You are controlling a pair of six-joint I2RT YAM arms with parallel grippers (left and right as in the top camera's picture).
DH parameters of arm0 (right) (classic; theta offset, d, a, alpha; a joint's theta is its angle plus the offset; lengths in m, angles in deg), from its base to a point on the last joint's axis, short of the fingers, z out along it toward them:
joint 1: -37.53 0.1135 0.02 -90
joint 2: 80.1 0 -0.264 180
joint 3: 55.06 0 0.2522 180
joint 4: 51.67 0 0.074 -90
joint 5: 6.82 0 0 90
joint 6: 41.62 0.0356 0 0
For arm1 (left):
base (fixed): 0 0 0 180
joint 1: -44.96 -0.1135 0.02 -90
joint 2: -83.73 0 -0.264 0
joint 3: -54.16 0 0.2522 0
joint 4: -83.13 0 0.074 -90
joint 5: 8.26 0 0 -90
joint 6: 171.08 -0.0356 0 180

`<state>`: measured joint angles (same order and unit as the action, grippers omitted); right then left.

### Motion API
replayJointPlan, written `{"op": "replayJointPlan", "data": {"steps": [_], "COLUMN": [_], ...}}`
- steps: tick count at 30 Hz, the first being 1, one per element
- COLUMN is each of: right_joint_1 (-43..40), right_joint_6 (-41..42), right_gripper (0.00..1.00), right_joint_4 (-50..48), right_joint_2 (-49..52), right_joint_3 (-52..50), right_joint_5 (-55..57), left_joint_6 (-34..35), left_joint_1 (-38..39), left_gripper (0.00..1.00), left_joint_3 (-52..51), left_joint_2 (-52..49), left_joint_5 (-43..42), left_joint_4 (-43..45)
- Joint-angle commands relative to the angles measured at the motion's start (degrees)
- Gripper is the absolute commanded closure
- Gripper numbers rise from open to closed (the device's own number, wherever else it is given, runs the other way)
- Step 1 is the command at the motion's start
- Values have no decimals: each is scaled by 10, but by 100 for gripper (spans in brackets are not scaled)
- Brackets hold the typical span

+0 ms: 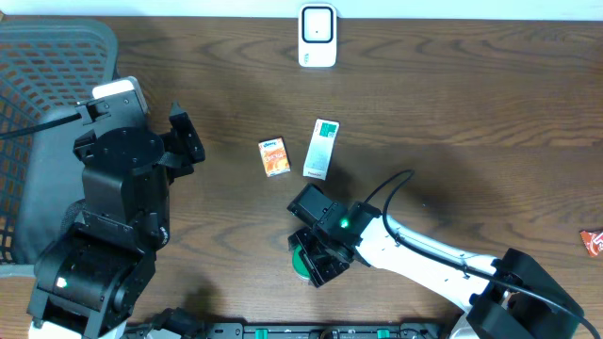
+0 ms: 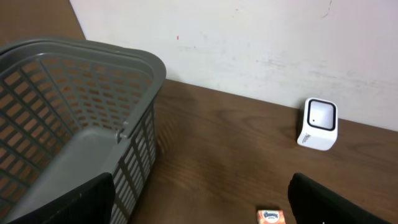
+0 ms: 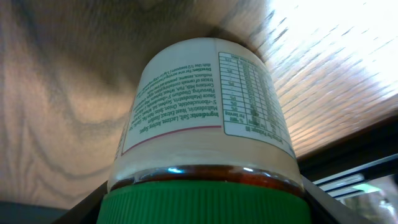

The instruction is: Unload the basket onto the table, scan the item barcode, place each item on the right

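A jar [image 3: 205, 106] with a green lid and a white printed label fills the right wrist view, standing upright on the wooden table. My right gripper [image 3: 205, 208] has a dark finger pressed against each side of the lid. From overhead the jar [image 1: 301, 262] shows only as a green patch under the right gripper [image 1: 316, 256], near the table's front middle. The white barcode scanner [image 1: 317, 36] stands at the far edge and also shows in the left wrist view as the scanner [image 2: 319, 123]. My left gripper [image 1: 184, 141] hangs open and empty at the left, its jaws wide apart [image 2: 199, 202].
A grey mesh basket [image 1: 38, 94] sits at the far left, close beside the left arm [image 2: 74, 124]. A small orange box [image 1: 274, 157] and a green-and-white box [image 1: 322, 149] lie mid-table. A red packet [image 1: 592, 242] lies at the right edge.
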<state>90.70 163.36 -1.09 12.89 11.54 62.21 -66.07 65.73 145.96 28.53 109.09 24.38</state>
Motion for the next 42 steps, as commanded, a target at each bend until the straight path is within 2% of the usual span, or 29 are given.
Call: {"op": "replayJointPlan", "data": {"steps": [1,5,9,10,13,17,27,30,35,38,42], "right_joint_1": [1,0,-7,-17,-45,-77,-138,-137,-138,-137,-137], "right_joint_6": [-57,-170,-345,-419,-572,-698,-810,-843,-864,-864,-864], "right_gripper": [42,42,35,33,30,28,27,20,16,1,1], "right_joint_4": [16,-6,-36,-42,-42,-33,19,30,37,57,101], "right_joint_2": [5,5,5,5,5,5,5,5,4,4,4], "right_joint_3": [-2,-2,-2,-2,-2,-2,-2,-2,5,18,46], "right_joint_5": [16,36,63,63,56,55,60,78,83,83,83], "left_joint_6": [3,3,3,3,3,3,3,3,3,3,3], "left_joint_1": [-1,-1,-1,-1,-1,-1,-1,-1,-1,-1,-1], "left_gripper": [11,11,11,11,11,11,11,11,11,11,11], "left_joint_3": [-6,-6,-6,-6,-6,-6,-6,-6,-6,-6,-6], "left_joint_2": [2,2,2,2,2,2,2,2,2,2,2], "left_joint_5": [6,6,5,5,5,5,5,6,5,5,5], "left_joint_4": [0,0,0,0,0,0,0,0,0,0,0]}}
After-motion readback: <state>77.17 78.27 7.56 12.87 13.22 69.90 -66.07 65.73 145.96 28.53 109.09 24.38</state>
